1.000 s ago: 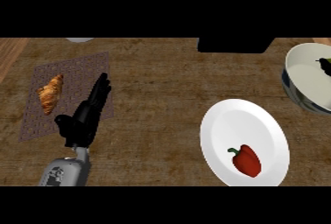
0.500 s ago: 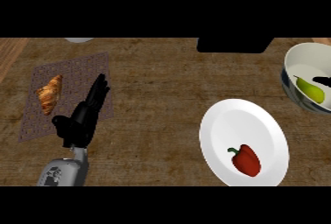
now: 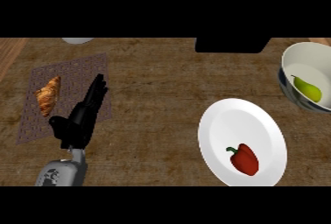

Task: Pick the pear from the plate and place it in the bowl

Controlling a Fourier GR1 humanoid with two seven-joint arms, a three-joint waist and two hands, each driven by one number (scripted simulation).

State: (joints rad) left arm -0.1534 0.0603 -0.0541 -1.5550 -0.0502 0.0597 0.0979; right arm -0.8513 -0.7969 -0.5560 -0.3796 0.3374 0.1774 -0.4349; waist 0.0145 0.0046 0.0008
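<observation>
A brown wooden counter (image 3: 161,87) fills the frame from edge to edge. The white plate (image 3: 223,127) takes up the lower right, and a red pepper (image 3: 245,159) lies on its lower part with the green stem turned toward the upper left. In the left half lies a grey-brown mat (image 3: 71,72) with a woven pattern, stretching from the upper left down toward the middle left. The left hand (image 3: 81,120) shows over the mat's right side, black, its fingers straight and close together, pointing up toward the top of the frame and holding nothing; its grey forearm enters at the lower left. A white bowl (image 3: 304,57) sits at the upper right, cut off by the frame's right edge. A black box (image 3: 233,44) sits at the top, right of centre. A golden croissant (image 3: 47,94) lies on the mat, just left of the hand. The green pear (image 3: 307,89) lies inside the bowl, stem toward the upper left. A small pale round thing (image 3: 77,40) peeks in at the top left.
</observation>
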